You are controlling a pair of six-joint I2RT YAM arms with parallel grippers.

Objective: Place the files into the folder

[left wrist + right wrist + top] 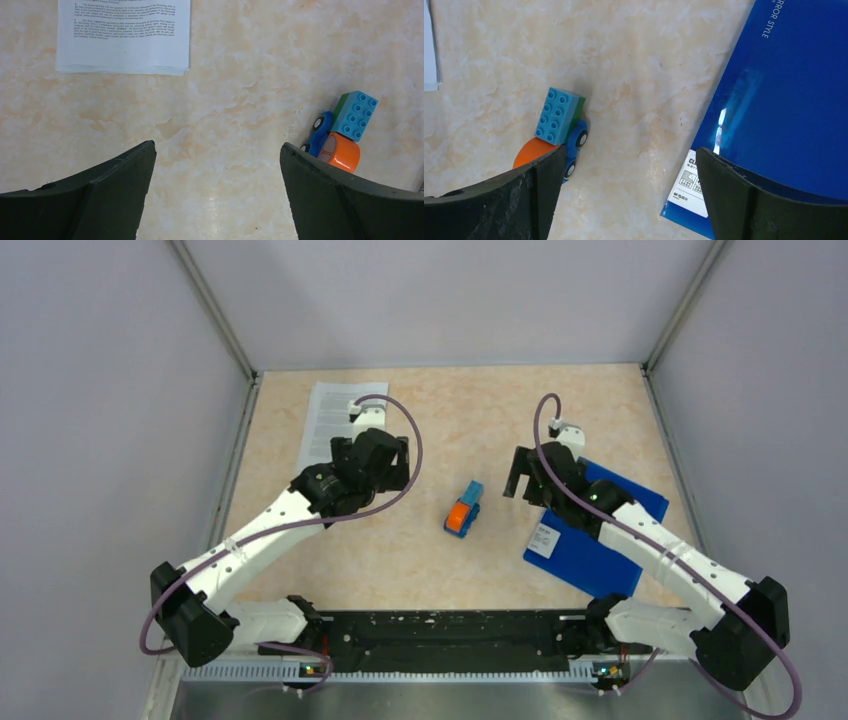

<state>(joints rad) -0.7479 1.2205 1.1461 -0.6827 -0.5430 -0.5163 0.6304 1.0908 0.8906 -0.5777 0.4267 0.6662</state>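
Note:
The files point(328, 420) are white printed sheets lying flat at the far left of the table; their lower part shows in the left wrist view point(124, 36). The blue folder point(597, 530) lies closed at the right, with a white label point(543, 539) on its cover; it also shows in the right wrist view point(784, 105). My left gripper point(400, 462) is open and empty, just right of the files point(217, 190). My right gripper point(519, 480) is open and empty, hovering over the table at the folder's left edge point(629, 195).
A small orange-and-blue toy block car point(463, 508) sits mid-table between the grippers, seen in the left wrist view point(342, 132) and the right wrist view point(558, 127). Grey enclosure walls stand on three sides of the table.

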